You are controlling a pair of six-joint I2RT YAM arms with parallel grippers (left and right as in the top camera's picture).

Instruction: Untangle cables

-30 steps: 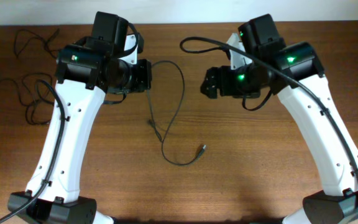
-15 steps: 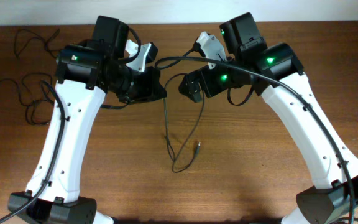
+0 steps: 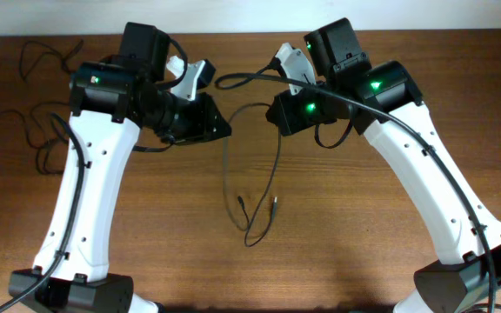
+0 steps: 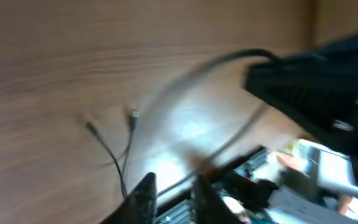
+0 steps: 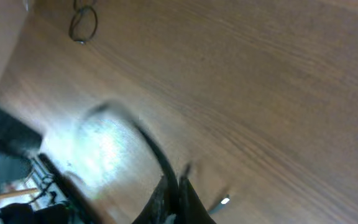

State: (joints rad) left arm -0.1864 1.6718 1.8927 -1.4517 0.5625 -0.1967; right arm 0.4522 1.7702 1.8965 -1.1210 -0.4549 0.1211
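Observation:
One thin black cable (image 3: 277, 169) hangs in a long loop between the two arms, and its two plug ends (image 3: 240, 202) lie close together on the wooden table. In the right wrist view my right gripper (image 5: 174, 183) is shut on this cable (image 5: 148, 140), which rises out of the closed fingertips. My left gripper (image 4: 173, 183) stands open; a blurred stretch of the cable (image 4: 229, 140) crosses the gap between its fingers. From above, the left gripper (image 3: 220, 122) and right gripper (image 3: 274, 113) face each other near the table's far middle.
More loose black cables (image 3: 42, 130) sprawl over the far left of the table. A small coil (image 5: 82, 25) shows at the top of the right wrist view. The thick arm cable (image 3: 250, 80) arcs between the two wrists.
My right gripper has shut on the cable and my left gripper has opened. The hanging loop has swung over so that both plug ends now lie side by side.

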